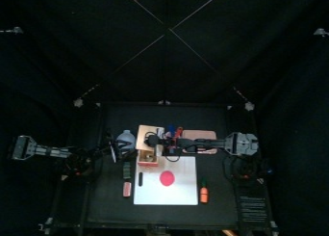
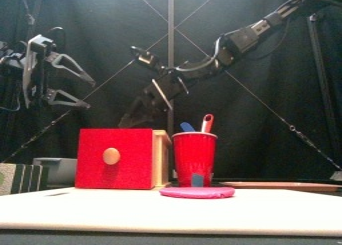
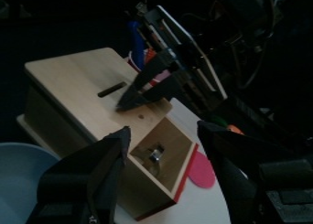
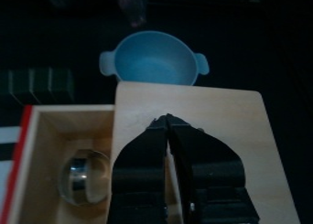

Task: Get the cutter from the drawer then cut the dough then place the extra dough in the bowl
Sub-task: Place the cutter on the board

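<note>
Wide-open left gripper aloft at nine o'clock of wooden box, by blue-grey bowl. Metal cutter lying inside pulled-out drawer. Right gripper pinched shut, empty, over box top; pink dough disc at five o'clock.

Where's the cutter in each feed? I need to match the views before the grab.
Top: too small to make out.
Front: hidden behind the drawer, whose red front faces the camera.
Left wrist: the cutter lies in the open drawer.
Right wrist: in the open drawer, beside the box top.
Landmark: the wooden box, in all four views.
</note>
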